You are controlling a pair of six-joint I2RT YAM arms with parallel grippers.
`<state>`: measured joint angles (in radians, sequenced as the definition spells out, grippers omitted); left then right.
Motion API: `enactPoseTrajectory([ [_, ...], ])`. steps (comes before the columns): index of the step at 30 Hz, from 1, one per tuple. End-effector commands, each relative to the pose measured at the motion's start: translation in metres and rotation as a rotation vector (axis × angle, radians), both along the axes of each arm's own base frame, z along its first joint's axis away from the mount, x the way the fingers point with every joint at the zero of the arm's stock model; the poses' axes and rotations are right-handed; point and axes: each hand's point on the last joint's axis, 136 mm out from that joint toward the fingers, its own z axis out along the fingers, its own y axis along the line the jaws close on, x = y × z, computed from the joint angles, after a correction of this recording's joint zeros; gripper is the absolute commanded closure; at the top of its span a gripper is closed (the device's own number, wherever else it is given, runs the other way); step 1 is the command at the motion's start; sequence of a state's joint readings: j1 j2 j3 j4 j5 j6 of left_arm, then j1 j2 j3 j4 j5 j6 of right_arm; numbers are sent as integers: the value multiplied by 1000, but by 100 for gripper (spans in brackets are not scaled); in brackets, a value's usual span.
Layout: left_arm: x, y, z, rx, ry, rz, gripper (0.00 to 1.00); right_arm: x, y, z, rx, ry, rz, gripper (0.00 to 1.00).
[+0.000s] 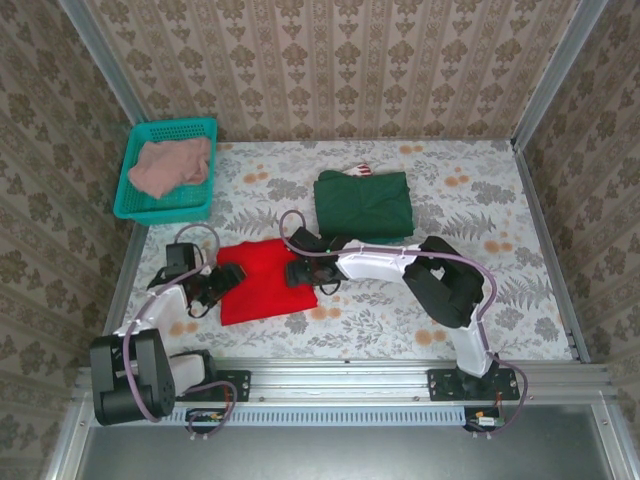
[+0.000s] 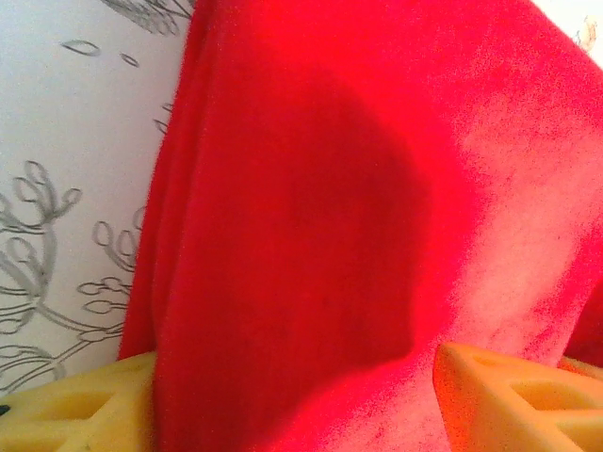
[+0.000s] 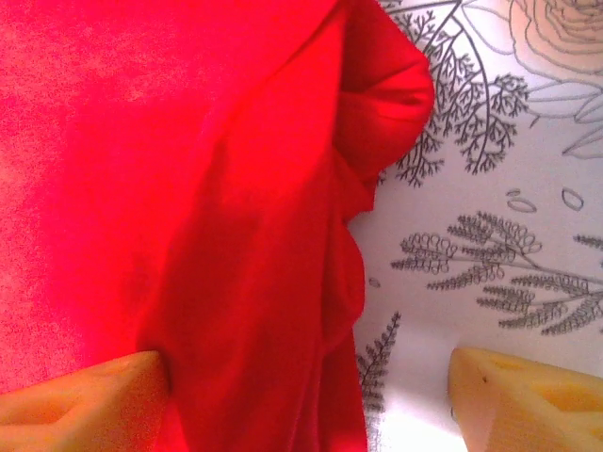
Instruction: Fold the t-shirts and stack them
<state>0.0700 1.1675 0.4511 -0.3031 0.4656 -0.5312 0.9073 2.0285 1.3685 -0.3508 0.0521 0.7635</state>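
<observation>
The left gripper (image 2: 294, 407) has its two yellow fingers (image 2: 66, 414) spread far apart. The red t-shirt (image 2: 311, 188) fills the whole gap between them and lies against the inner side of each finger. The fingers are not squeezed shut on it. Out past the shirt's edge, on one side of this gripper, you can see the flowery table cover (image 2: 66, 141).

The right gripper (image 3: 311, 400) is wide open as well, and its fingers sit far apart. A bunched-up fold of the red t-shirt touches one finger. Bare table cover shows in the rest of the gap, all the way to the other finger. This gripper holds nothing.

From above, the two grippers point at each other with the red t-shirt lying flat between them. The left gripper (image 1: 222, 284) is at one side edge of the shirt. The right gripper (image 1: 296, 274) is at the other side, near the far corner.

Just beyond the right gripper, farther from the arms, lie the dark green t-shirts (image 1: 362, 205), folded in a neat pile. A small red and white bit (image 1: 360, 170) pokes out at their far edge.

Far beyond the left gripper, in the corner, stands a teal basket (image 1: 165, 129). A pink t-shirt (image 1: 170, 166) is crumpled inside it. The basket is well apart from the red t-shirt.
</observation>
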Motion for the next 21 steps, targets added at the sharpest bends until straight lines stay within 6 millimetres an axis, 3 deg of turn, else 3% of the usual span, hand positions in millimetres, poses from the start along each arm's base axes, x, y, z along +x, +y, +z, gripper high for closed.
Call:
enactPoseTrajectory([
  [1, -1, -11, -2, -30, -2, -41, 32, 5, 26, 2, 117, 24, -4, 24],
  [12, -3, -20, -8, -67, 18, -68, 42, 2, 53, -5, 239, 71, 16, 43],
  [17, -2, -24, -5, -96, 11, -72, 46, 7, 51, 12, 220, 32, 22, 67],
  [21, 1, -23, 1, -92, 2, -69, 40, 9, 49, 36, 161, -19, 53, 83],
])
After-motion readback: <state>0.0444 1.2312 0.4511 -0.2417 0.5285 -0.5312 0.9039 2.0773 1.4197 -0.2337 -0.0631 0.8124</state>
